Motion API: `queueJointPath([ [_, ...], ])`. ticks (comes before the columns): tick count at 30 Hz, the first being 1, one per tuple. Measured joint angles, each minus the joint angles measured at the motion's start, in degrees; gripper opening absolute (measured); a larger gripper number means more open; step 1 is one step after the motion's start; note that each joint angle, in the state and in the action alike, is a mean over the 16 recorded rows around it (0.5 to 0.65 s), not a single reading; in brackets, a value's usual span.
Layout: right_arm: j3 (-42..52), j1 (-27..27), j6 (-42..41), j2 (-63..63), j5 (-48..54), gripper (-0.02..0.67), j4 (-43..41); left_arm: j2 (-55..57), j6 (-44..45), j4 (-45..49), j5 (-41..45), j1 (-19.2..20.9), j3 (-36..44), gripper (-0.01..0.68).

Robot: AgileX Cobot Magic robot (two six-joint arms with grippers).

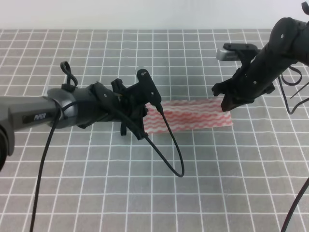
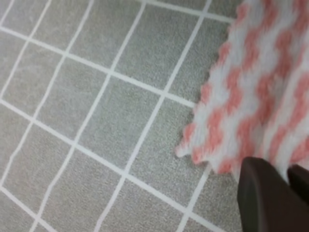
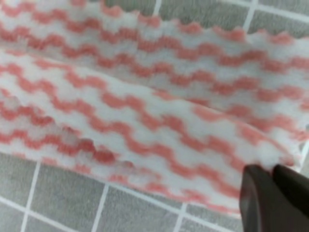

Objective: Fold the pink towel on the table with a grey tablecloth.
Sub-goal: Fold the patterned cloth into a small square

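1. Pink towel lies mid-worktop as a long, narrow strip. The right wrist view shows one layer lapped over another, so my read is that it's already folded once lengthwise.
2. Handling, as a judgement: thin, very light, limp. It will drape and drag rather than hold shape. The zigzag edges look soft, so expect layers to slip apart if only the top one gets pinched.
3. Where to grip: the end corners, taking both layers together.
4. Left tool is at the strip's left end, its dark tips at the towel corner, nearly together. Can't tell if cloth is caught between them.
5. Right tool is at the right end, tips close together on the upper layer's corner; that layer sits lifted, so it looks pinched.
6. Worktop: flat grey cloth with a white grid, matte, probably some friction. Plain pale wall behind. A left-arm cable trails just in front of the towel.
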Motion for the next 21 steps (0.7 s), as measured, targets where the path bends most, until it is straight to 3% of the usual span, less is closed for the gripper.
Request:
queueJointPath([
  [21,0.00,0.01,0.03,0.26,-1.60,-0.015,0.31,2.05,0.17,-2.73,3.17,0.76,-4.44,-0.002],
])
